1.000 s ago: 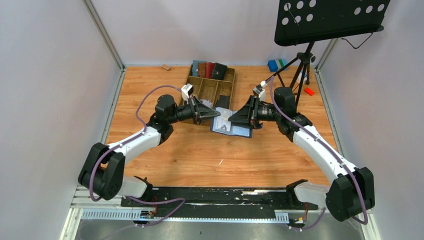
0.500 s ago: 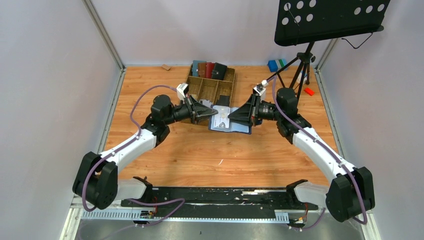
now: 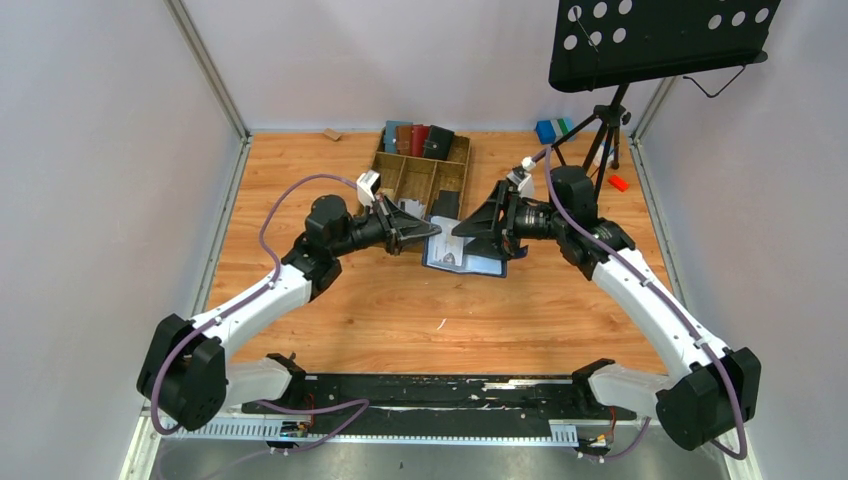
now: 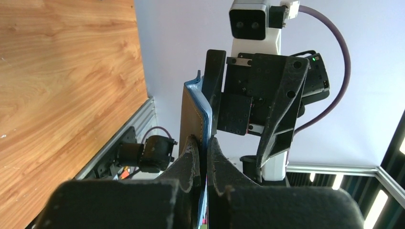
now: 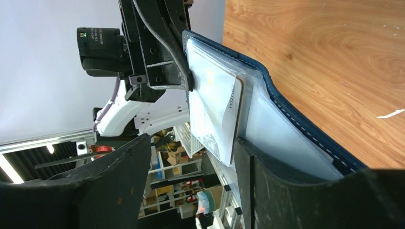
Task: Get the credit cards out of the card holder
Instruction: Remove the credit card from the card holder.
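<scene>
Setup here is a light wood-plank table (image 3: 400,310) boxed in by plain pale walls (image 3: 100,150) with metal framing at the corners. A black perforated music stand (image 3: 660,40) hangs over the far right corner. At the far middle sits a wooden divider tray (image 3: 412,172) with a row of 4 spare holders (image 3: 418,138) (teal, brown, red, black) lined up at its back edge. A blue block (image 3: 546,130) and a small red thing (image 3: 618,183) sit out by the stand's legs.

The navy card holder (image 3: 480,265) is in the middle of the table, just in front of the tray, hanging open between the 2 arms. From above, its inside faces up and its long axis runs roughly left to right, dipping a little on the right side. Can't tell if its low corner touches the wood.

The left gripper (image 4: 203,143) is clamped tight on the holder's edge, so that camera sees it edge-on, pointing straight away at the other arm. The right gripper (image 5: 191,143) has its jaws spread with nothing pinched. A white card (image 5: 215,105) with dark print sits in the clear pocket between its fingers, with a gap on the left side only.
</scene>
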`<state>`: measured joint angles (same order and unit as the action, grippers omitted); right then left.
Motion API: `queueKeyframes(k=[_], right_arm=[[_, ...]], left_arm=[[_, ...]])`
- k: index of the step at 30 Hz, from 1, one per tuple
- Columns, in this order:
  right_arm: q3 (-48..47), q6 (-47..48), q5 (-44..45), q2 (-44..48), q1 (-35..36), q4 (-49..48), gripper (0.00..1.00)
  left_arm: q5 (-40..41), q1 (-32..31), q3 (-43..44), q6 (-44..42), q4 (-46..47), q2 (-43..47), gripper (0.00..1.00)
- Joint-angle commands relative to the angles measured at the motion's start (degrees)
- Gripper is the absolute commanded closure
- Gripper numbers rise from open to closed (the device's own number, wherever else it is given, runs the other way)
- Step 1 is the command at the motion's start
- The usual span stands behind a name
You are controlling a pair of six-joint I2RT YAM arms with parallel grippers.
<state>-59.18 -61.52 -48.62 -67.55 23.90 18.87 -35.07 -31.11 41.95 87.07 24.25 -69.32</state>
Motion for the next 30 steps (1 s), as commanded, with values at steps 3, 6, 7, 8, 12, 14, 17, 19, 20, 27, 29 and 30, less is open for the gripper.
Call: queueKeyframes(k=[3,6,7,8,12,14,17,19,20,27,29,30], right_arm=[[-3.6,5.9,3.2,-0.5,0.8,8.1,0.35],[-7.2,8.7,3.8,-2.5,0.7,12.3,0.34],[-9.0,10.7,4.6,-3.3,0.7,14.6,0.33],[-10.8,11.8,5.4,-4.0,0.8,17.3,0.33],[-14.2,16.1,7.1,-5.8,0.7,23.2,0.29],[-13.0,15.4,6.2,-5.8,0.8,21.4,0.28],[-14.1,16.0,6.4,-6.6,0.6,22.5,0.28],[-14.8,16.5,6.3,-6.9,0.4,22.2,0.27],[-14.8,16.4,5.6,-6.9,0.3,21.1,0.28],[-7.0,3.3,-1.0,-2.7,-1.7,1.0,0.53],[-3.7,-0.2,-0.9,0.3,-2.4,-4.9,0.6],[-2.3,-1.5,-0.8,1.0,-2.6,-7.3,0.62]], left_arm=[[-2.0,-1.2,4.9,4.4,6.8,-0.4,1.0],[-2.5,-1.1,6.2,4.8,7.3,-1.4,1.0],[-2.8,-1.1,6.7,4.8,7.4,-1.9,1.0],[-3.0,-1.1,7.1,4.8,7.4,-2.3,1.0],[-3.6,-1.1,8.0,5.3,8.9,-3.7,1.0],[-3.6,-1.0,8.1,6.1,10.4,-4.1,1.0],[-3.6,-0.9,8.2,7.2,12.6,-4.8,1.0],[-3.6,-1.0,8.4,7.2,12.5,-5.0,1.0],[-3.7,-1.0,8.4,7.2,12.4,-5.1,1.0],[-3.1,-1.0,7.2,3.9,7.5,-4.2,1.0],[-2.7,-1.0,6.7,1.9,4.6,-3.4,1.0],[-2.8,-1.0,6.5,1.3,3.7,-3.0,1.0]])
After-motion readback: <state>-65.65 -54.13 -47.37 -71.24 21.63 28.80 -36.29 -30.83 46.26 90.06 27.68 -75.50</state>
